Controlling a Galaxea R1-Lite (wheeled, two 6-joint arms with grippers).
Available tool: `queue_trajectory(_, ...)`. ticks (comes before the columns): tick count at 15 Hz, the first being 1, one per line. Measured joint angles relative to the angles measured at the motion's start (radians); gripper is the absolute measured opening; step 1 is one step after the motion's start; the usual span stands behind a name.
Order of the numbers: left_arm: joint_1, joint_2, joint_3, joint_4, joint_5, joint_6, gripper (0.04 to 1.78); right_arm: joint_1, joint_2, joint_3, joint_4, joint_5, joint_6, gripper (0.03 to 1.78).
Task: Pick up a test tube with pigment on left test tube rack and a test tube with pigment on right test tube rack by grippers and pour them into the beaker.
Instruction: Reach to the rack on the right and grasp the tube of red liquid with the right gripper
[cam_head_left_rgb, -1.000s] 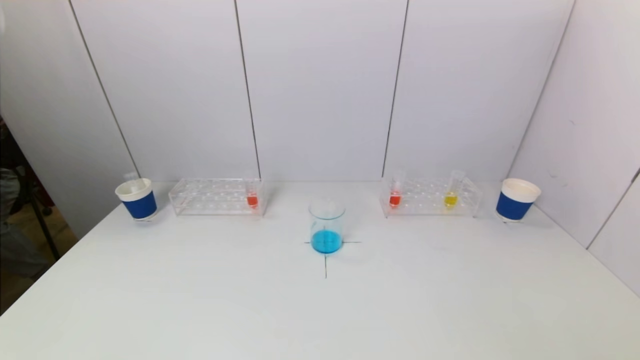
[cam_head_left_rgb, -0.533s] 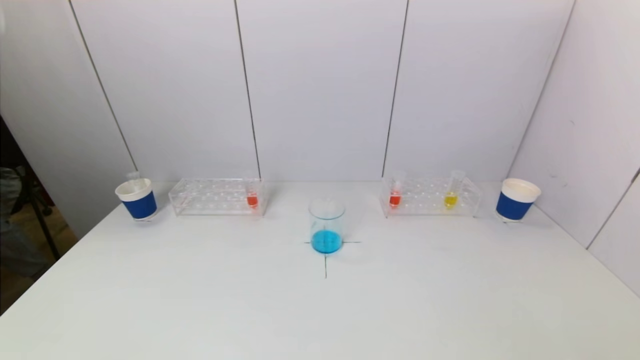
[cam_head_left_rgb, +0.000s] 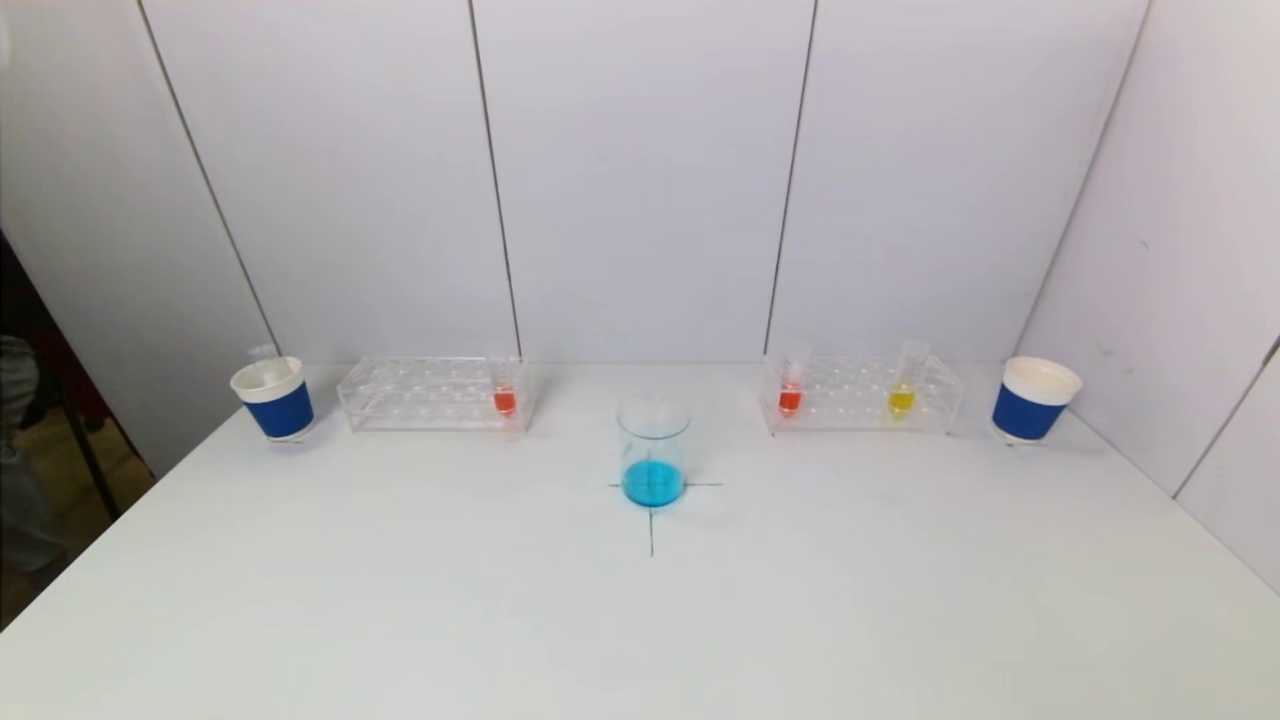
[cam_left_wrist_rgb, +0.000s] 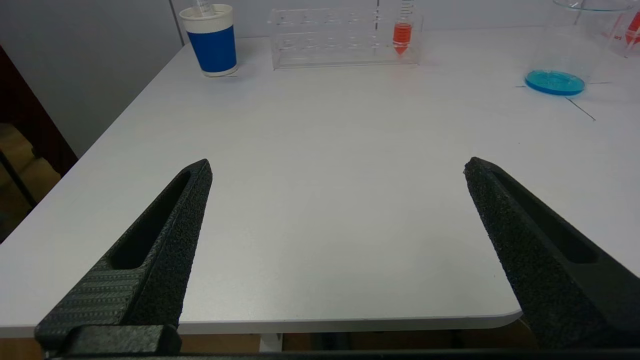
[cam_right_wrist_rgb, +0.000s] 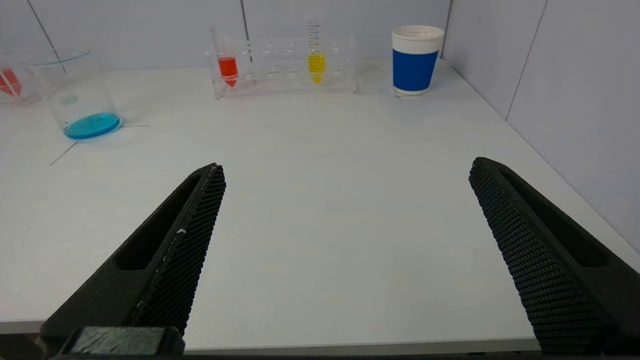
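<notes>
1. Our left gripper hangs over the near table edge, fingers spread wide, holding nothing.
2. Our right gripper likewise, fully released.
3. The orange tube stands in the left rack; the red tube and the yellow tube stand in the right rack.
4. The beaker stands between the racks, nearer us.

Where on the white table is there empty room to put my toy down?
The wide front of the white table, nearer than the glass beaker with blue liquid, is bare. Small gaps flank the beaker, before the clear left rack and clear right rack. The back row, with the blue paper cups, is crowded.
</notes>
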Motion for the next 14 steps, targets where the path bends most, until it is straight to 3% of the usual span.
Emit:
queue_trajectory(6, 0.0, 0.0, 0.0, 0.0, 0.0, 0.0, 1.76, -0.001, 0.047, -0.214, 0.067, 0.019, -0.009, 1.77)
queue_trajectory(10, 0.0, 0.0, 0.0, 0.0, 0.0, 0.0, 1.76, -0.002, 0.238, -0.397, 0.063, 0.043, -0.012, 1.77)
queue_trajectory(14, 0.0, 0.0, 0.0, 0.0, 0.0, 0.0, 1.76, -0.005, 0.474, -0.535, -0.019, 0.066, -0.017, 1.77)
